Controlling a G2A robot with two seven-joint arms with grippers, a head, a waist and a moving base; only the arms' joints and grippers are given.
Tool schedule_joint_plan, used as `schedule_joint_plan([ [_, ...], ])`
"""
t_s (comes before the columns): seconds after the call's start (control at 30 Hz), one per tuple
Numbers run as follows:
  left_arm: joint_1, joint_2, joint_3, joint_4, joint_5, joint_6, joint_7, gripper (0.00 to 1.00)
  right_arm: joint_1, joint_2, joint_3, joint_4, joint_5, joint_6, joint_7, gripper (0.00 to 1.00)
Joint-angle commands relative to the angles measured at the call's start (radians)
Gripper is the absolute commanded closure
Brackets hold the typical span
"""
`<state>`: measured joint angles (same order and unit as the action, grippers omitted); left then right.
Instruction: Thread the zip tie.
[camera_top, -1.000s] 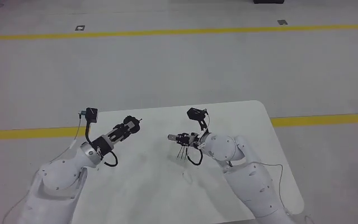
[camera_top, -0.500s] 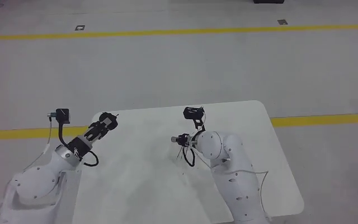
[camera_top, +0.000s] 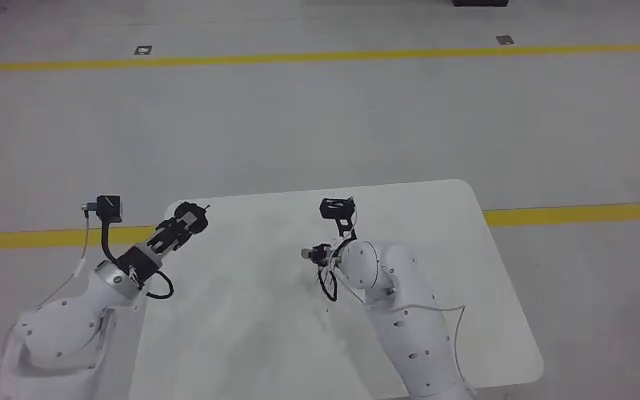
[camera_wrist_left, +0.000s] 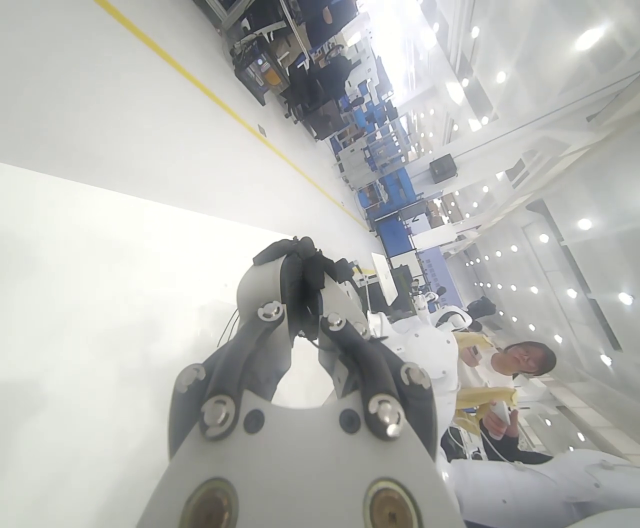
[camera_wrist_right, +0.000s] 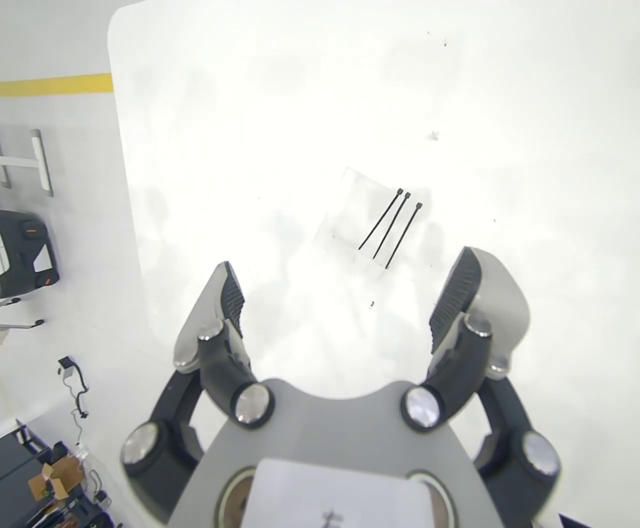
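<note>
Worktop (camera_top: 440, 215), white and round-cornered, bears the task's things near its middle, within reach of both arms. We see the right arm (camera_top: 400, 310) bent in over that middle and the left arm (camera_top: 95, 300) at the left edge, well apart from it. We judge this spacing to leave the right arm a free approach.

Right end effector (camera_wrist_right: 347, 265) hangs above the worktop with its fingers (camera_wrist_right: 220, 310) spread wide and nothing between them, the ribbed pads (camera_wrist_right: 450, 290) facing each other across the gap. We read this as the stance before a pick, the opening being far wider than any tie.

Left end effector (camera_wrist_left: 300, 257) is pressed together at the tip. Whether some thin thing is pinched there we cannot tell.

Sheet (camera_wrist_right: 350, 200), clear and faint, lies flat just beyond the right end effector, probably to mark where the ties belong.

Ties (camera_wrist_right: 392, 225), three, black and straight, appear to lie on the sheet, side by side and nearly parallel, with heads at the far end and tails toward the right end effector. None is looped, so we judge threading not yet begun. The next step calls for a low, narrow pinch on a single tie.
</note>
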<state>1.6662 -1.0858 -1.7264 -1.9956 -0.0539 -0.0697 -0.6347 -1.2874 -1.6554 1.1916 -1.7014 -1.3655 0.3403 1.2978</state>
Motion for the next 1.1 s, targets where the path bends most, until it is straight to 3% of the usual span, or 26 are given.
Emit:
schedule_joint_plan([
  [0.0,0.0,0.0,0.0,0.0,0.0,0.0,0.0,1.0,0.01,-0.013,-0.008,0.037,-0.023,0.0,-0.01,0.0],
  [0.3,0.0,0.0,0.0,0.0,0.0,0.0,0.0,1.0,0.034,-0.093,-0.01,0.171,-0.111,0.0,-0.053,0.0],
  [0.5,0.0,0.0,0.0,0.0,0.0,0.0,0.0,1.0,0.029,-0.148,0.025,0.232,-0.155,0.0,-0.063,0.0],
  [1.07,0.0,0.0,0.0,0.0,0.0,0.0,0.0,1.0,0.024,-0.142,0.025,0.275,-0.143,0.0,-0.104,0.0],
])
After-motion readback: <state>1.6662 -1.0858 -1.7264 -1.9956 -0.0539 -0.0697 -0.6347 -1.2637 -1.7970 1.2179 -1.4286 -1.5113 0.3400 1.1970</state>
